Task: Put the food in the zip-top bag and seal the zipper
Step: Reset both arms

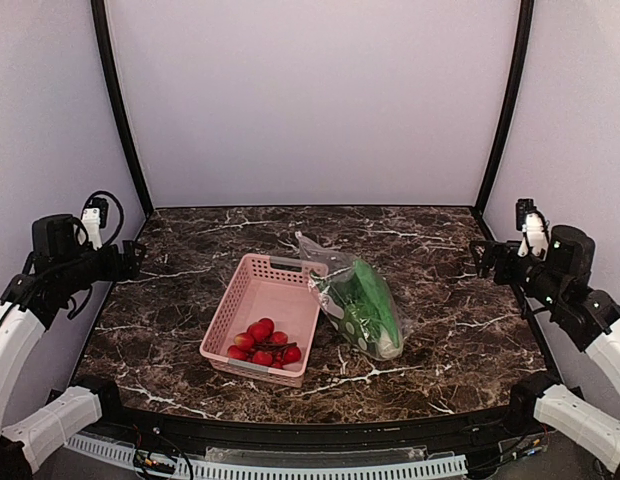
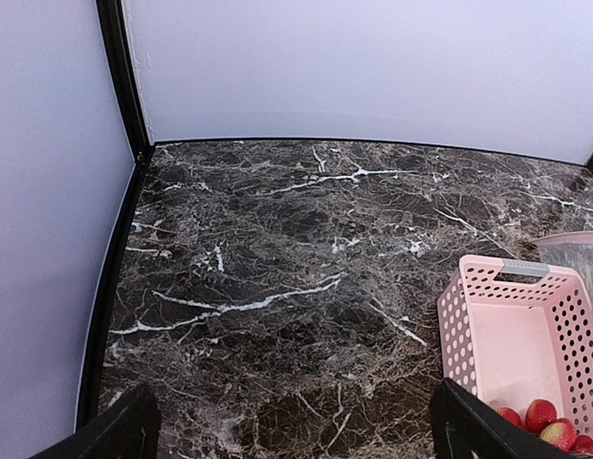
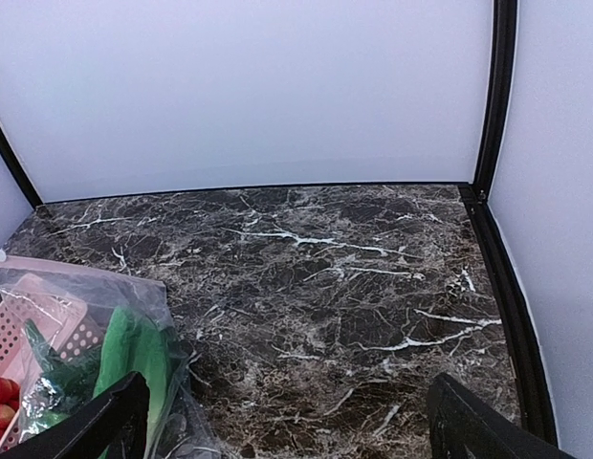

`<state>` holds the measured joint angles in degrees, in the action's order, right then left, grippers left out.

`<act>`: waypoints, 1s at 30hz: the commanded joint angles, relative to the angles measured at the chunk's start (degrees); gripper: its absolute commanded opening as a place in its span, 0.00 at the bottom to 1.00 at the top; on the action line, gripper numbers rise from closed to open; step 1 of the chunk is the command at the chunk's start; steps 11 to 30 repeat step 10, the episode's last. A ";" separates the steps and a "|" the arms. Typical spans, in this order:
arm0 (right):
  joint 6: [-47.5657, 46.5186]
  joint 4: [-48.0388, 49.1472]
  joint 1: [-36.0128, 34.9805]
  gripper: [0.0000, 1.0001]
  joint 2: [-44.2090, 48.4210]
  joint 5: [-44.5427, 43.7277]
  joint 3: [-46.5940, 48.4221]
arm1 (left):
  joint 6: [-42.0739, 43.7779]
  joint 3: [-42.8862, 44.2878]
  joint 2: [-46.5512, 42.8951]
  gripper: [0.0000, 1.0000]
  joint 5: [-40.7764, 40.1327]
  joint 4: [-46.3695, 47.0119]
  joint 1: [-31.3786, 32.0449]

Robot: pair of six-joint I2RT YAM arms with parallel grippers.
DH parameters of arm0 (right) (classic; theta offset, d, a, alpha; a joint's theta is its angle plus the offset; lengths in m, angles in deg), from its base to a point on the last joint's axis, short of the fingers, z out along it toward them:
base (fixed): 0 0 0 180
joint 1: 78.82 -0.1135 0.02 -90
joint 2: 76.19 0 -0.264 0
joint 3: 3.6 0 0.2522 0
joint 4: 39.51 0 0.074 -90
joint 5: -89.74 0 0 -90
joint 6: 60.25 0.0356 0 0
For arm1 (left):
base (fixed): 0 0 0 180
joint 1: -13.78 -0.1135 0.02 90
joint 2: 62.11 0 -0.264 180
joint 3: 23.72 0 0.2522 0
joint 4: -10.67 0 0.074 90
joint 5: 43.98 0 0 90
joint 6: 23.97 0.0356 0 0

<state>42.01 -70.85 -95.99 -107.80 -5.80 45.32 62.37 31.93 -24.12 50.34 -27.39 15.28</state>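
Observation:
The clear zip-top bag (image 1: 355, 295) lies on the marble table (image 1: 440, 300) just right of the pink basket, with the green toy vegetables (image 1: 365, 300) inside it. In the right wrist view the bag (image 3: 76, 316) and the greens (image 3: 129, 354) sit at the lower left; its pale zipper strip (image 3: 76, 273) runs along the top edge. My left gripper (image 1: 135, 258) is raised at the far left, open and empty. My right gripper (image 1: 480, 255) is raised at the far right, open and empty. Both are well away from the bag.
A pink slatted basket (image 1: 255, 290) holds several round red fruits (image 1: 262, 345) at its near end; it also shows in the left wrist view (image 2: 521, 335). White walls with black corner posts enclose the table on three sides.

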 commanded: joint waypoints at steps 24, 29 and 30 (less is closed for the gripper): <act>-1.99 2.44 0.21 0.99 0.68 -1.73 -0.88 | 1.06 -0.80 1.28 0.99 0.00 0.75 -0.27; -1.99 2.44 0.21 0.99 0.68 -1.73 -0.88 | 1.06 -0.80 1.28 0.99 0.00 0.75 -0.27; -1.99 2.44 0.21 0.99 0.68 -1.73 -0.88 | 1.06 -0.80 1.28 0.99 0.00 0.75 -0.27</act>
